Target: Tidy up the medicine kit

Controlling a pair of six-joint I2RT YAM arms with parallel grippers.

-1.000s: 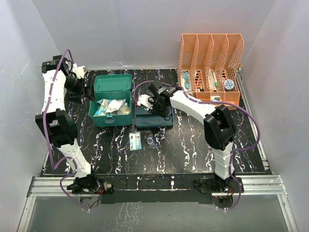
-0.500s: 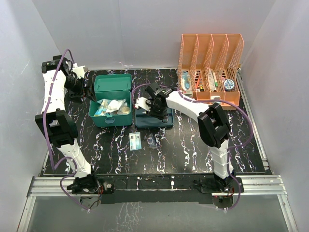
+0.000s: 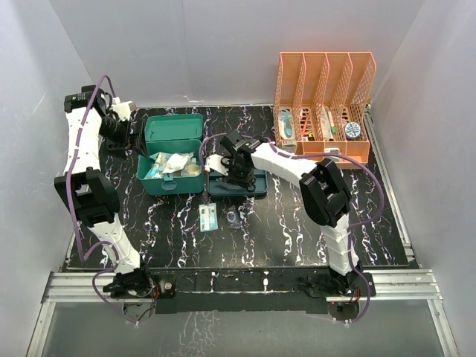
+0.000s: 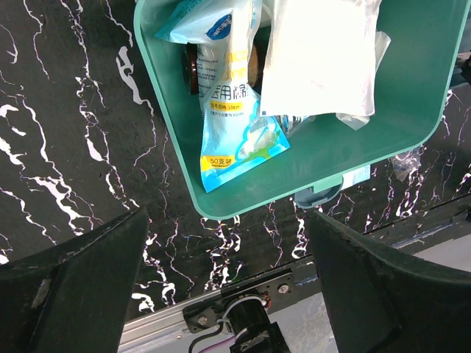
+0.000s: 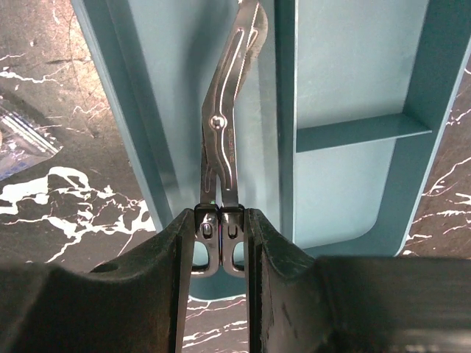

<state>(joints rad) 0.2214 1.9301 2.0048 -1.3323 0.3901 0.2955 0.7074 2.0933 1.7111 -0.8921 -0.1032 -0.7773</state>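
the right end effector [image 3: 224, 162] hangs over the dark tray [image 3: 255, 187] just beside the open medicine kit [image 3: 173, 128].

Top cam + 2 wrist close-ups

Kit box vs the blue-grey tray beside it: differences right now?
The medicine kit is teal-green and deep, lid open; the tray is blue-grey, shallow, divided. The kit is full of packets; the tray has only a metal tool, gripped by the right hand. Both are rectangular, side by side.
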